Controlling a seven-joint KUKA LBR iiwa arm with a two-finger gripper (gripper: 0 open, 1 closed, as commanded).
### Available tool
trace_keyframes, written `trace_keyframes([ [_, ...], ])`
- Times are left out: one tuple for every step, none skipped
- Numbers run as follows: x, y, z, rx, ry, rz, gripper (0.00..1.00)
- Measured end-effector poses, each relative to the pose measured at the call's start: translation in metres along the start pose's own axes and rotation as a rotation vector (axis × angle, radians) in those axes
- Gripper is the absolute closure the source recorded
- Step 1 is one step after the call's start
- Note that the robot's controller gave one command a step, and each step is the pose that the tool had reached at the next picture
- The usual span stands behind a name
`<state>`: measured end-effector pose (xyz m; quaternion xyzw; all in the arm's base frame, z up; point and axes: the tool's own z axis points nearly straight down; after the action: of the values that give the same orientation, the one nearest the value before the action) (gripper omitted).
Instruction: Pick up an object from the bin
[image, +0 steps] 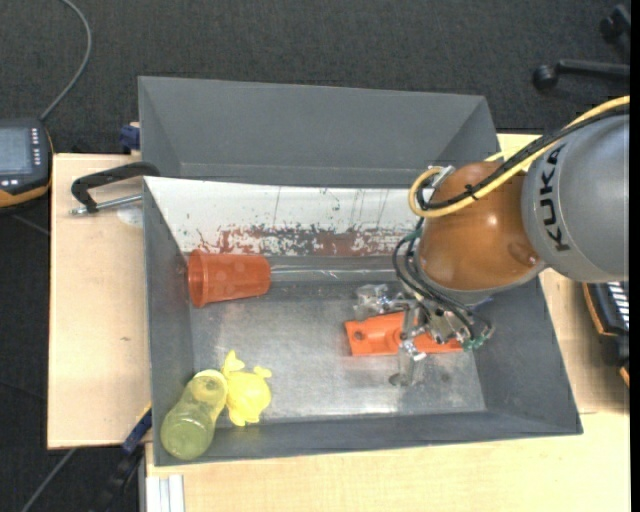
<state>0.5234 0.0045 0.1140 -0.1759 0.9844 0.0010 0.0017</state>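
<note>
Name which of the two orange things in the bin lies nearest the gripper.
The flat orange block, right of the middle of the bin, lies at the gripper. The orange-red cup lies on its side far off, at the back left.

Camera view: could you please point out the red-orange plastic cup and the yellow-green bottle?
red-orange plastic cup (230, 277), camera view, middle of its side wall.
yellow-green bottle (190, 418), camera view, middle of its body.

the grey arm (592, 205) bears the brand name "kuka" in dark letters along its side
</note>
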Motion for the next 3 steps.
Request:
trace_keyframes([
  [-0.003, -0.005, 0.017, -0.003, 0.004, 0.042, 0.00],
  [-0.043, -0.003, 0.043, 0.000, -0.006, -0.325, 1.00],
  [-0.043, -0.003, 0.043, 0.000, -0.006, -0.326, 1.00],
])
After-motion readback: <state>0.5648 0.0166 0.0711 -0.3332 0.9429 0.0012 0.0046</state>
